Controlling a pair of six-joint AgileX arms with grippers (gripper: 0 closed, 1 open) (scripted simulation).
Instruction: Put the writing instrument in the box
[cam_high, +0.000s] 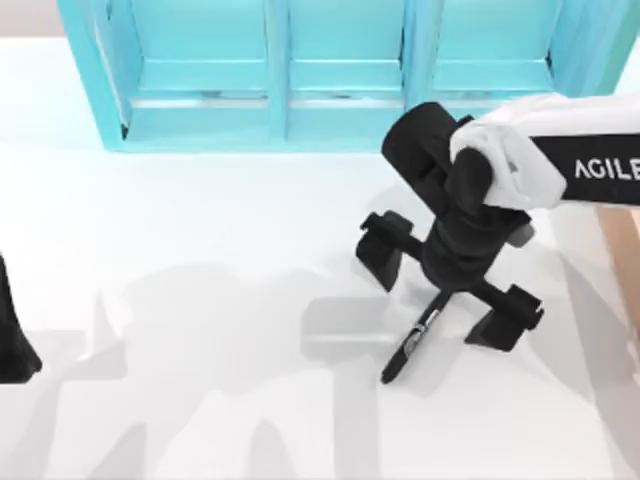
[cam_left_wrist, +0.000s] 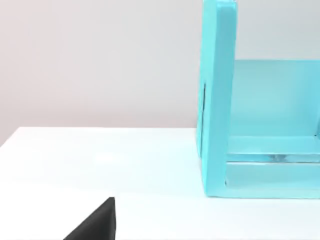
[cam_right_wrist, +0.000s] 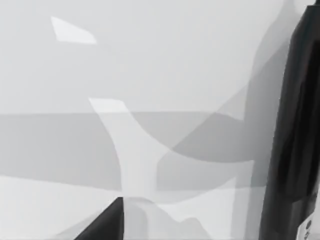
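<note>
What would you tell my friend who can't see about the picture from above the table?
The right arm's claw hangs wide open over a slim black pen lying on the white table. A big teal shelf unit stands along the far edge, and the left arm waits at the left edge.

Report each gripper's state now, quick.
Right gripper: open, fingers spread above the pen lying on the table, holding nothing.
Left gripper: parked at the table's left edge; cannot be told.
</note>
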